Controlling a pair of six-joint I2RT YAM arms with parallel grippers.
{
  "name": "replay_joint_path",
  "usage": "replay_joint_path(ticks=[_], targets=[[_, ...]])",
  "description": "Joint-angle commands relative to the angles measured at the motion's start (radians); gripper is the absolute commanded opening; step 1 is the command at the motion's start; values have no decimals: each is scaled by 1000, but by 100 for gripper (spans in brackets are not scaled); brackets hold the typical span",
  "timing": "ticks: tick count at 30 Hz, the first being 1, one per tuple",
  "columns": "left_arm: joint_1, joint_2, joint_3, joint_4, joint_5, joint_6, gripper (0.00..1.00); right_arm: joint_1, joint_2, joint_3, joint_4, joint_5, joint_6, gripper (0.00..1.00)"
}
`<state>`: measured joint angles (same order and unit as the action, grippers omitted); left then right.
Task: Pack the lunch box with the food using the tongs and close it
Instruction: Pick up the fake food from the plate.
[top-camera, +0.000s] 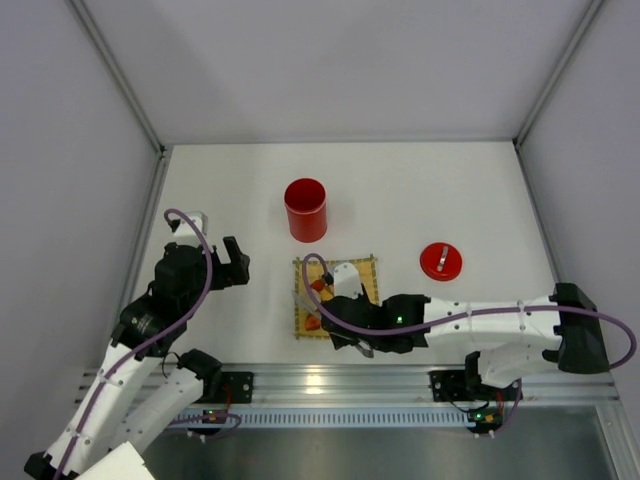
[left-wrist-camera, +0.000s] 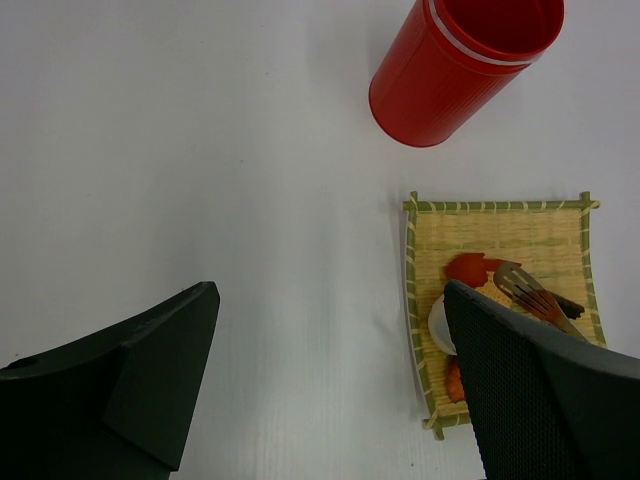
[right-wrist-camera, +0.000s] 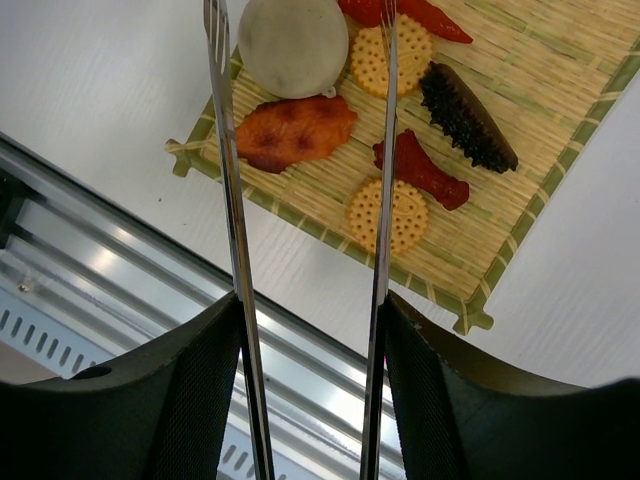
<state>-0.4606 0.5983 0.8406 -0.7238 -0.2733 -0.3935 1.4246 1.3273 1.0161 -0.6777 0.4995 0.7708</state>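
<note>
White table (top-camera: 400, 190): right claw (right-wrist-camera: 312, 305) stretched low over the mat (right-wrist-camera: 540, 170), gripping tongs (right-wrist-camera: 232, 200).

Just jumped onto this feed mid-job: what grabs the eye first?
The right pincer gripping the silver tongs, their tips spread over the food on the bamboo mat near the front edge. Beyond the mat stands the red lunch box, open, its lid lying on the table to the right.
</note>
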Motion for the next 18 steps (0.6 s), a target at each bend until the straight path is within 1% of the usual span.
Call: replay_joint_path(ticks=[1,7,18], targets=[[-4,0,-11,55,3,8,99,23,23,52,46,31,13,55],[-9,1,-11,54,0,7,99,22,41,52,58,16,8,56],[-15,1,-9,53,-3,5,99,22,62,49,78,-22,4,53]])
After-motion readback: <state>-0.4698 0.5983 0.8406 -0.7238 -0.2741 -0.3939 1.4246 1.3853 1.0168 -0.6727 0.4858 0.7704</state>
